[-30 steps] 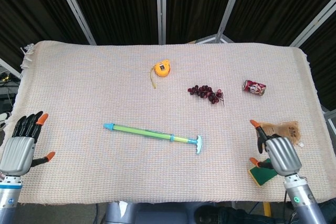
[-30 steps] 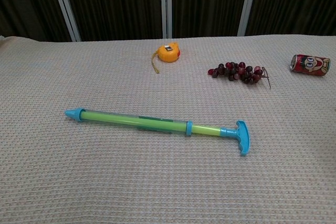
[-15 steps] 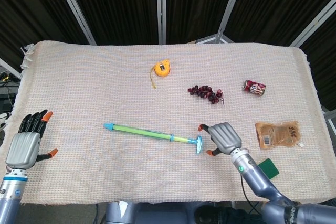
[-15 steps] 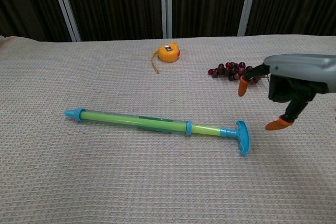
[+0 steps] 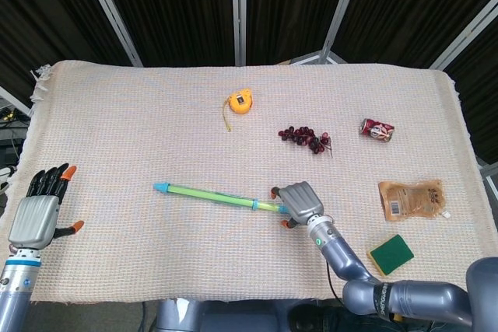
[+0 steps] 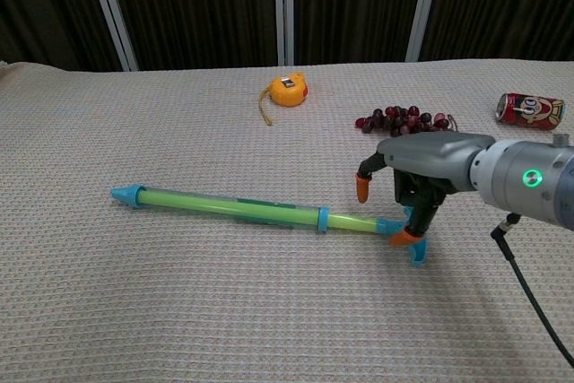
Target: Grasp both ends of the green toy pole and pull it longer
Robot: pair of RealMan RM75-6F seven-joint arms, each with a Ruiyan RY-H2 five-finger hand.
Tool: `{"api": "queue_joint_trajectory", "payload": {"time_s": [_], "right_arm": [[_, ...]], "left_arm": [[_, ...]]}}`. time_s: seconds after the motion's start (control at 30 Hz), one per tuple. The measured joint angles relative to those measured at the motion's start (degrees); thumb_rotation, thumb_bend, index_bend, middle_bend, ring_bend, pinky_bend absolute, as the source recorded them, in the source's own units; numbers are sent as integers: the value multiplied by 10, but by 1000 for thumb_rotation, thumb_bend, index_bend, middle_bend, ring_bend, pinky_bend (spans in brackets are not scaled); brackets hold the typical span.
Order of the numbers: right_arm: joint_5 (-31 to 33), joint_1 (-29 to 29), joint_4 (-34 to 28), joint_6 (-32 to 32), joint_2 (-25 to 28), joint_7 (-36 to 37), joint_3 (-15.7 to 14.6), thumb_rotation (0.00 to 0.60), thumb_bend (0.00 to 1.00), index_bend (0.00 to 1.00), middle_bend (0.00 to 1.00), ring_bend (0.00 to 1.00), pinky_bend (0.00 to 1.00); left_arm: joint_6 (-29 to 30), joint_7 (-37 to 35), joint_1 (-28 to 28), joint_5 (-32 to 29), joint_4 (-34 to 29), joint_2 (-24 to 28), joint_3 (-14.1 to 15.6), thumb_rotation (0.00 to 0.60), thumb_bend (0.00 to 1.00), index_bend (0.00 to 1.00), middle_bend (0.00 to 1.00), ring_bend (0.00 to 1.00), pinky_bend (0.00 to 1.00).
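The green toy pole (image 5: 218, 195) (image 6: 229, 206) lies flat on the woven cloth, with its blue pointed tip at the left and its blue T-handle (image 6: 416, 246) at the right. My right hand (image 5: 299, 200) (image 6: 429, 166) hovers right over the handle end and hides most of it in the head view. Its fingers (image 6: 362, 188) are apart and arched down on either side of the pole, and one orange tip lies against the handle. My left hand (image 5: 40, 209) is at the table's left edge, far from the pole's tip, fingers spread and holding nothing. It does not show in the chest view.
An orange tape measure (image 5: 240, 102) (image 6: 287, 91) lies at the back, with dark grapes (image 5: 305, 138) (image 6: 404, 121) and a red can (image 5: 377, 129) (image 6: 529, 109) to its right. A brown packet (image 5: 412, 197) and a green sponge (image 5: 391, 253) lie near the right front edge.
My right hand has moved left, from above the packet and sponge to directly over the T-handle, with its fingers now arched around the pole's end. The left hand has stayed put.
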Motion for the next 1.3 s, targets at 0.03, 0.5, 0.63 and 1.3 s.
{"api": "queue_joint_trajectory", "payload": {"time_s": [0.03, 0.5, 0.63, 1.3], "right_arm": [[7, 4, 5, 3, -6, -6, 0, 600, 134, 407, 1000, 1000, 1000], [49, 21, 35, 44, -40, -41, -20, 600, 150, 475, 1000, 1000, 1000], [43, 19, 48, 49, -44, -40, -24, 600, 168, 489, 1000, 1000, 1000], [32, 12, 76, 40, -50, -23, -32, 600, 376, 620, 1000, 1000, 1000]], "left_arm": [[0, 0, 0, 0, 0, 0, 0, 600, 0, 0, 0, 0, 0], [-7, -9, 2, 0, -1, 4, -5, 600, 0, 0, 0, 0, 0], [-7, -10, 3, 2, -4, 6, -5, 600, 0, 0, 0, 0, 0], [-18, -6, 2, -2, 1, 3, -7, 600, 0, 0, 0, 0, 0]]}}
